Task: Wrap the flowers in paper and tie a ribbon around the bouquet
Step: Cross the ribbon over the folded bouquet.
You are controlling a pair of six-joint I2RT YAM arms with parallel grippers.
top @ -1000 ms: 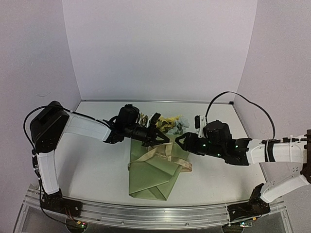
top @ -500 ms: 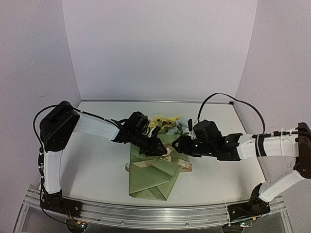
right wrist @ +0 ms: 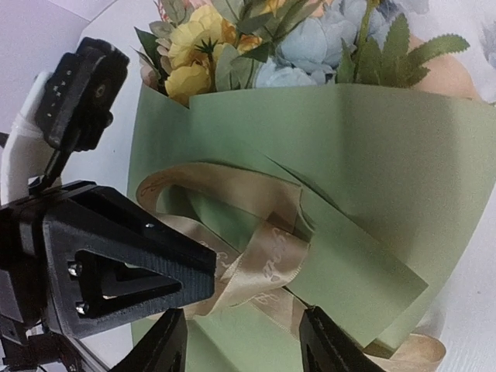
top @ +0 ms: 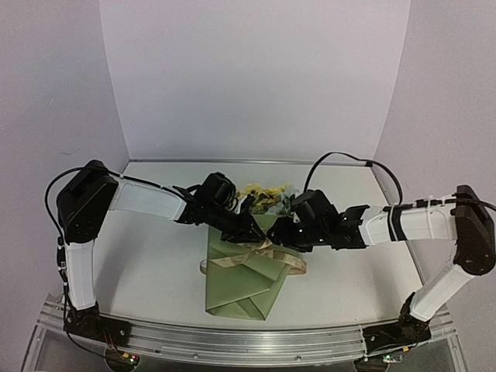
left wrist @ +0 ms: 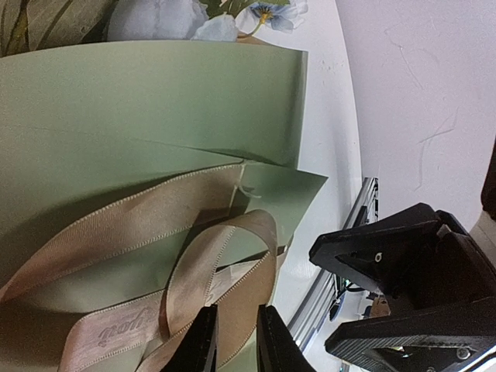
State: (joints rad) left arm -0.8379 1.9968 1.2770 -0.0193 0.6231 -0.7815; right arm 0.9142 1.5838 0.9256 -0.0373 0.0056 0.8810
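1. Flowers (left wrist: 159, 19): cut off at 12 o'clock in the left wrist view; stems mostly hidden inside the paper (left wrist: 155, 101) in every view.
2. Ribbon (left wrist: 132, 232): runs off that view at 8 o'clock; its lettering is too blurred to read.
3. Left gripper (left wrist: 235, 333): only the tips show, at 6 o'clock; whether it pinches the ribbon cannot be told.
4. Right gripper (right wrist: 244, 337): cut off at 6 o'clock in its own view; ribbon tail cropped at 5 o'clock.

The right gripper (top: 280, 231) has slid a little left, further over the bouquet (top: 240, 287). The left gripper (top: 253, 231) has stayed over the middle of the bouquet, and the ribbon (top: 235, 258) loop it held up now lies lower and flatter.
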